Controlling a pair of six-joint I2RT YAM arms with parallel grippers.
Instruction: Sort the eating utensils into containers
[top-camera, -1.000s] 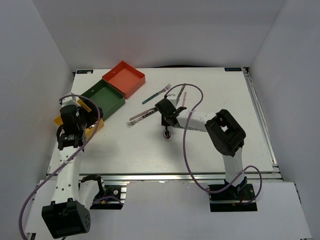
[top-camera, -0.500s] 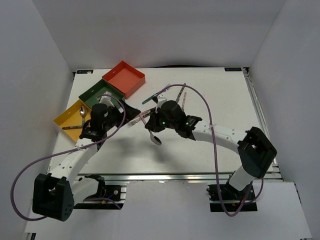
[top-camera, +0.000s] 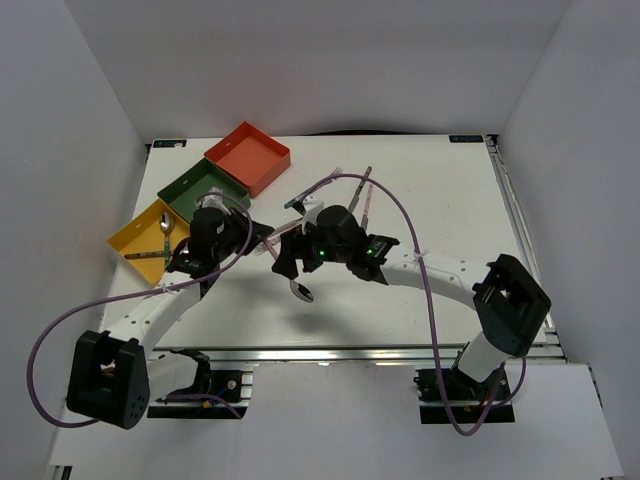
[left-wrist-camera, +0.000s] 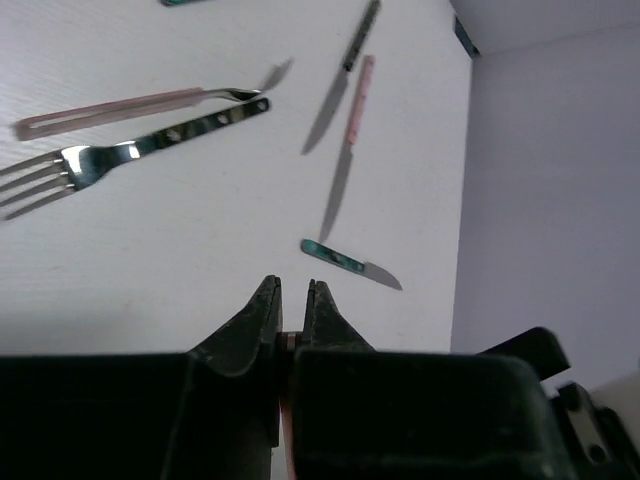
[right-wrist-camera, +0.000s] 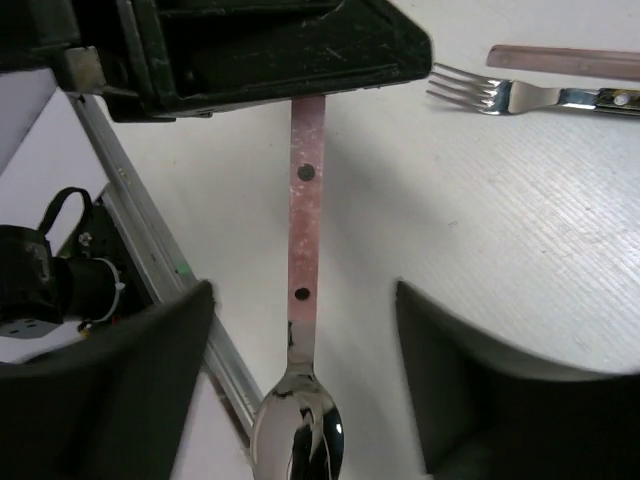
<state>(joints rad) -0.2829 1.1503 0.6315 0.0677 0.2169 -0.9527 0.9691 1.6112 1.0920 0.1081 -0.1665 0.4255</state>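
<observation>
- At the far left, the yellow tray (top-camera: 132, 238) sat by the left edge of the tabletop (top-camera: 450, 230). A teal-handled spoon (top-camera: 164, 227) and a dark-handled piece (top-camera: 143, 257) lay inside it.
- Just behind it stood the green tray (top-camera: 200, 188), its near corner hidden under my left arm (top-camera: 150, 310). The red tray (top-camera: 250, 155) was at the green one's far right corner.
- My left hand (left-wrist-camera: 291, 298) was clenched. Its fingers were pressed together on the tip of a pink handle, a strip of which showed between them.
- That handle belonged to the pink-handled spoon (right-wrist-camera: 306, 230). It reached from my left hand toward my right over the front middle of the tabletop, with the bowl at the end away from my left hand. It was in none of the trays.
- My right hand (right-wrist-camera: 303, 295) was released. Its fingers stood wide apart on either side of the handle and did not touch it.
- To the right, more pieces lay loose on the tabletop. A fork (left-wrist-camera: 130, 150) lay nearly parallel to a pink-handled piece (left-wrist-camera: 110, 112) just beside it.
- Farther right, a dark-handled knife (left-wrist-camera: 342, 70) and a pink-handled knife (left-wrist-camera: 348, 150) lay close together, with a short teal-and-silver piece (left-wrist-camera: 345, 262) apart from them.
- From above, a teal-handled fork (top-camera: 312, 188) lay between the red tray and the knives.
</observation>
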